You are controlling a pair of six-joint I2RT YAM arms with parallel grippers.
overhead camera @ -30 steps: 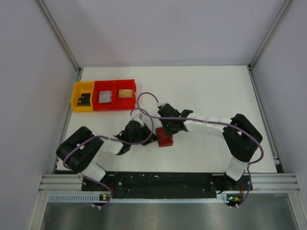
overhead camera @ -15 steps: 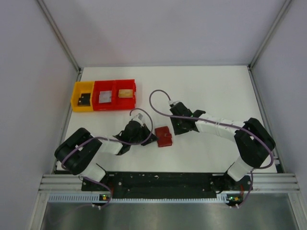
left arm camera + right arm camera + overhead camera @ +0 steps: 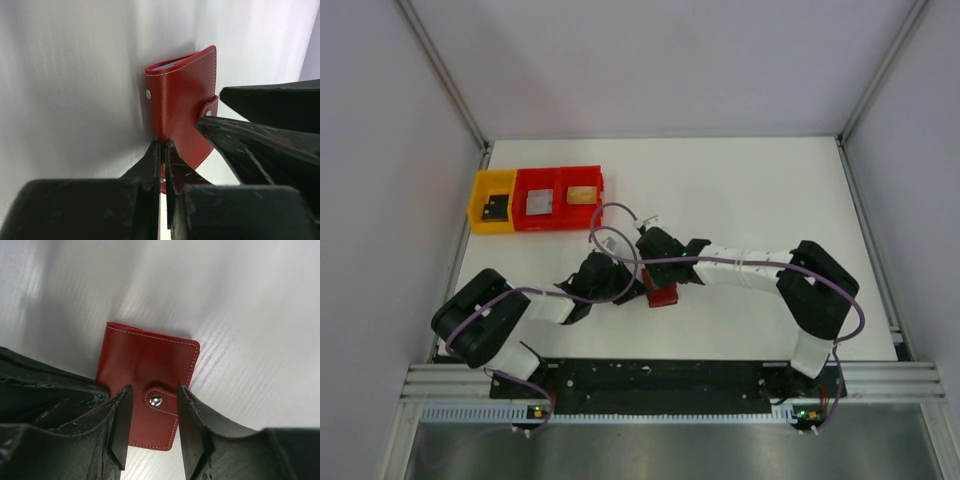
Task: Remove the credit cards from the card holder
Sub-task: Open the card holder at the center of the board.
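The card holder (image 3: 664, 295) is a small red folded wallet lying on the white table, its snap tab (image 3: 156, 400) fastened. My left gripper (image 3: 162, 150) is shut on the wallet's near edge, with thin red leather pinched between its fingers. From the other side, my right gripper (image 3: 152, 432) hovers open over the wallet, its jaws astride the snap tab without touching it. Its black fingers (image 3: 260, 145) fill the right of the left wrist view. A grey-blue sliver (image 3: 167, 65) shows at the wallet's far edge. I cannot make out any credit cards inside it.
Three small bins stand in a row at the back left: a yellow bin (image 3: 478, 205) with a black card (image 3: 498, 208), a red bin (image 3: 523, 190) with a silvery card (image 3: 538, 203), and another red bin (image 3: 598, 190) with a tan card (image 3: 582, 195). Metal rails frame the table.
The right gripper drew back to the right, then came back over the wallet with its jaws wider apart. The left gripper kept its pinch on the wallet's edge.
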